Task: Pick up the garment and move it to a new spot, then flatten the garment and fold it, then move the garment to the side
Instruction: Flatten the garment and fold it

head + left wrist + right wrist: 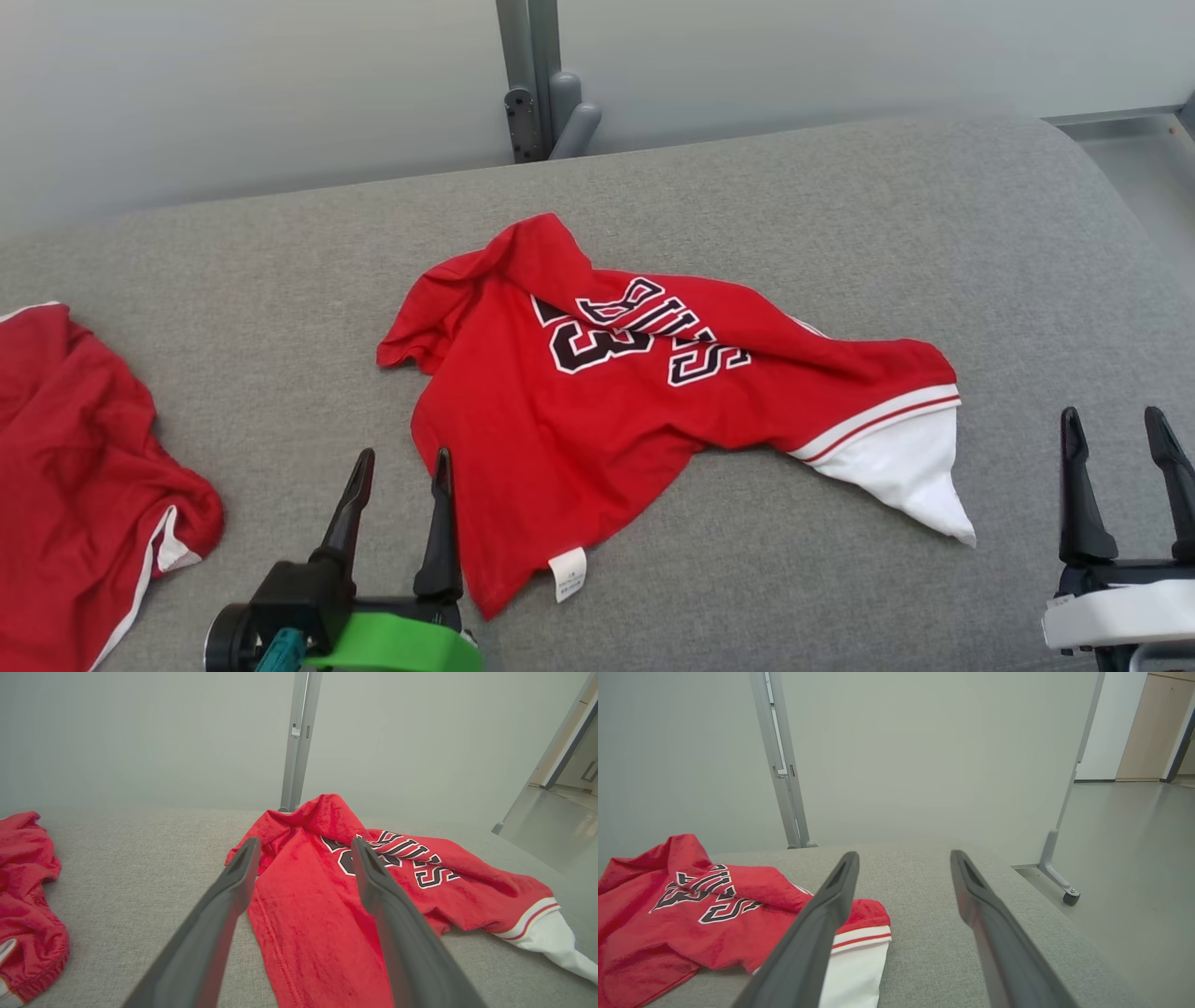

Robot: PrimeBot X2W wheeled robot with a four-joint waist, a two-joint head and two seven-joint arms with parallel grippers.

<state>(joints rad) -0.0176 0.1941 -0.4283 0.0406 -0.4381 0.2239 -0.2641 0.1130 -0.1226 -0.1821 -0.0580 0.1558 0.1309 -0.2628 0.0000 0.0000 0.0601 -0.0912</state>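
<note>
Here, a crumpled red garment (pixel 597 420) rumples across coarse grey upholstery (pixel 840 205).

Left gripper (pixel 400 460) and right gripper (pixel 1115 421), fingers apart.

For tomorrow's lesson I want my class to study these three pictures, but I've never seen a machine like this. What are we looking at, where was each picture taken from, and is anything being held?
This is a wheeled robot with two arms, each ending in a gripper with two long dark fingers. The wide picture comes from a camera on its head, looking down at a grey padded surface. The other two come from cameras on its wrists, looking along each gripper's own fingers.

In the middle lies a crumpled red jersey with black lettering and a white-trimmed sleeve. A second red garment lies at the robot's left.

The left gripper stands open at the jersey's near edge. The right gripper is open too, apart from the cloth. Nothing is held.
</note>
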